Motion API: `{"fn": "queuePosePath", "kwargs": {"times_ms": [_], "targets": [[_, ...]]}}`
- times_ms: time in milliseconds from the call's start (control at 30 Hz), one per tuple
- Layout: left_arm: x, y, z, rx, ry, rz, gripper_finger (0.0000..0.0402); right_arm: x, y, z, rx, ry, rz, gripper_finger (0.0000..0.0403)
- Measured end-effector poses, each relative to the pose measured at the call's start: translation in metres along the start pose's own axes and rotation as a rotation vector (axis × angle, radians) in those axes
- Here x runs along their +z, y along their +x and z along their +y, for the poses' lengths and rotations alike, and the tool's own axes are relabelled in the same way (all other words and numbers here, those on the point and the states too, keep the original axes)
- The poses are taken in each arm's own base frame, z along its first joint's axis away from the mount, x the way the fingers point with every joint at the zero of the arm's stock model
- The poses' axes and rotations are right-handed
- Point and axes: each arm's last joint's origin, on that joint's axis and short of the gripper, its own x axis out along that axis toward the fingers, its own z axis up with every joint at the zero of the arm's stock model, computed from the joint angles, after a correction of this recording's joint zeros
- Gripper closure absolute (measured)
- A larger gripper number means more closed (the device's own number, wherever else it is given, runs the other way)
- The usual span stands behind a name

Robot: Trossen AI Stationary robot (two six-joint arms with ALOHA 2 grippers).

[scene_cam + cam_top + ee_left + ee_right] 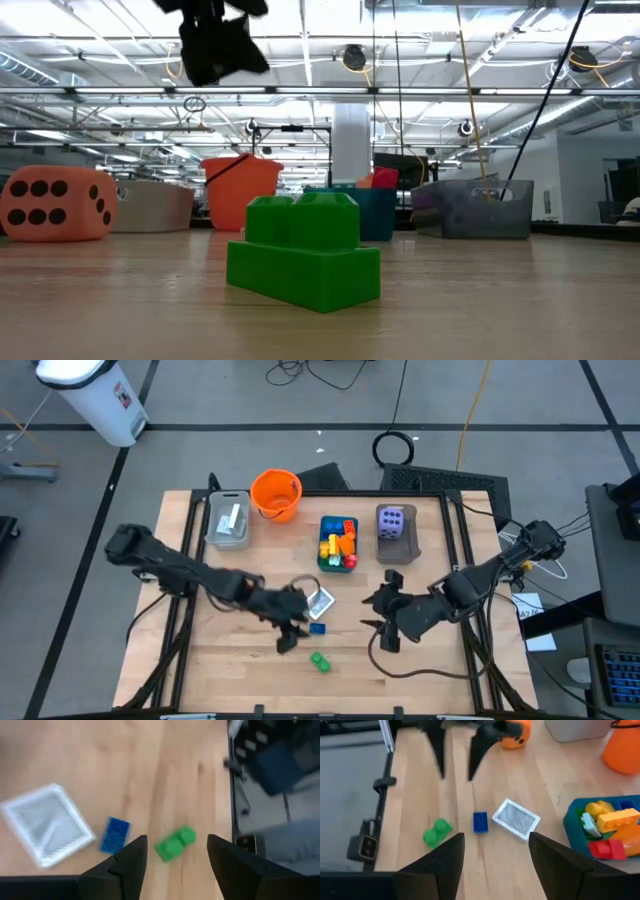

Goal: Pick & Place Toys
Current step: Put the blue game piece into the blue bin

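Note:
A green brick [319, 661] lies on the wood near the table's front edge; in the low view the green brick [305, 250] fills the foreground. A blue brick [317, 628] and a white card [320, 600] lie just beyond it. My left gripper [292, 628] hovers open, left of the blue brick and well above the table [215, 40]; its wrist view frames the green brick [175, 844] between the open fingers [176, 851]. My right gripper [385, 618] hangs open to the right, looking at the same pieces [496, 840]. An orange die [55, 203] stands at the left.
At the back stand an orange bucket [276, 495], a grey tray [228, 520], a teal tray [338, 545] with several bricks and a grey tray holding a purple die [395, 525]. A black cable [420, 670] loops on the table's right front. Bare wood lies around the green brick.

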Motion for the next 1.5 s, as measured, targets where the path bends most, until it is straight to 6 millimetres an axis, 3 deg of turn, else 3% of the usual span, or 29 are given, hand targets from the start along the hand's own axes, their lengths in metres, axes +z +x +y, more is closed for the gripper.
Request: {"fn": "queuePosePath", "kwargs": {"times_ms": [200, 367, 567, 800, 1133, 1500], "targets": [[-0.020, 0.051, -0.009, -0.025, 0.114, 0.043, 0.0186, -0.006, -0.003, 0.005, 0.005, -0.030, 0.025, 0.0190], [-0.024, 0.073, -0.004, 0.049, 0.168, -0.012, 0.0186, -0.008, -0.006, 0.010, 0.021, -0.041, 0.027, 0.0191], [-0.023, 0.076, 0.005, 0.166, 0.341, -0.024, 0.0186, -0.013, -0.007, 0.014, 0.032, -0.027, 0.032, 0.0191], [-0.025, 0.076, 0.011, 0.192, 0.498, 0.037, 0.0186, -0.034, 0.007, 0.010, -0.004, 0.020, 0.090, 0.0191], [-0.021, 0.081, 0.032, 0.202, 0.481, 0.113, 0.0186, -0.055, 0.028, 0.010, 0.014, 0.080, 0.068, 0.0191], [-0.031, 0.102, 0.041, 0.167, 0.500, 0.178, 0.0186, -0.055, 0.029, 0.006, 0.006, 0.085, 0.065, 0.0191]]}}
